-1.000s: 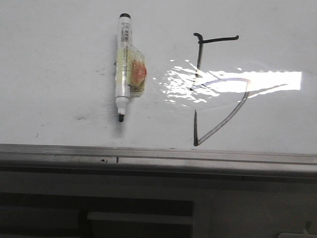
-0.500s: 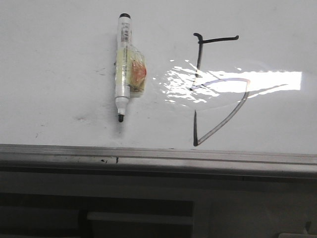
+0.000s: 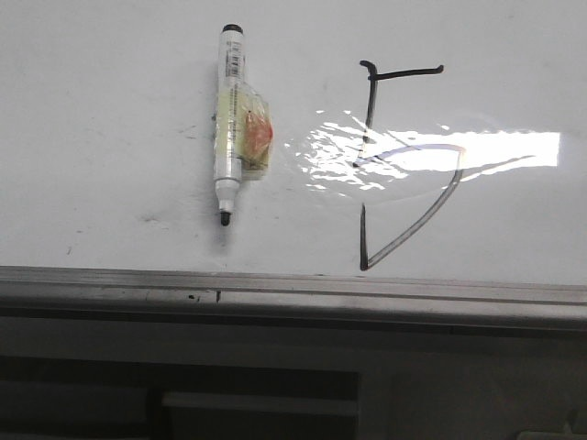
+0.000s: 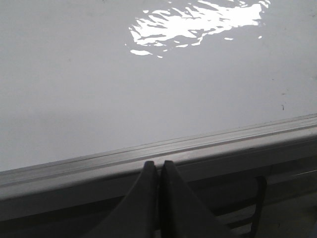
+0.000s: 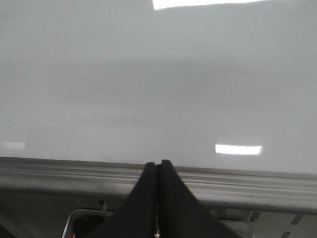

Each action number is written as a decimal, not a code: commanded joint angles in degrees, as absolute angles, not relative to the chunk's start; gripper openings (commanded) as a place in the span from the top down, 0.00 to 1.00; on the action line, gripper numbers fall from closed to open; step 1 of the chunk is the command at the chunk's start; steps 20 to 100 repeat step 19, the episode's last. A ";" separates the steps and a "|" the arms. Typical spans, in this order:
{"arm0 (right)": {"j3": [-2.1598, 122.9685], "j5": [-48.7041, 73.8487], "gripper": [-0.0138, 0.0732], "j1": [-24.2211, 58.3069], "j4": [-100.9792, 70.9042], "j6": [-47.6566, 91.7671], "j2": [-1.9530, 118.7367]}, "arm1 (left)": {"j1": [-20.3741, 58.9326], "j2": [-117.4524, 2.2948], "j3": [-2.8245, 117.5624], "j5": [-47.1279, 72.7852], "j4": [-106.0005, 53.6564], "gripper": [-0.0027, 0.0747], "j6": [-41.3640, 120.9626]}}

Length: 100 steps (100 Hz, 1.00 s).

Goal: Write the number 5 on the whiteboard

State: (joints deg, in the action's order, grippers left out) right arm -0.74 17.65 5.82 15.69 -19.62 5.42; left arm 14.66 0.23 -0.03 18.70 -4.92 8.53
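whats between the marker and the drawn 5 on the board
In the front view, nothing solid lies between the marker and the number 5: only bare whiteboard, with a bright light reflection across it.

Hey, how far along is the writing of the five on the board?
Looks done: the number 5 is drawn on the whiteboard, and the marker lies uncapped beside it. Nothing is in hand: left gripper and right gripper are shut, empty. Nothing visibly left.
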 commanded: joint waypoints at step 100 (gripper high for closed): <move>-2.04 14.62 0.90 5.60 15.84 -18.85 6.30 | 14.53 1.74 -1.37 14.78 -4.99 0.99 7.98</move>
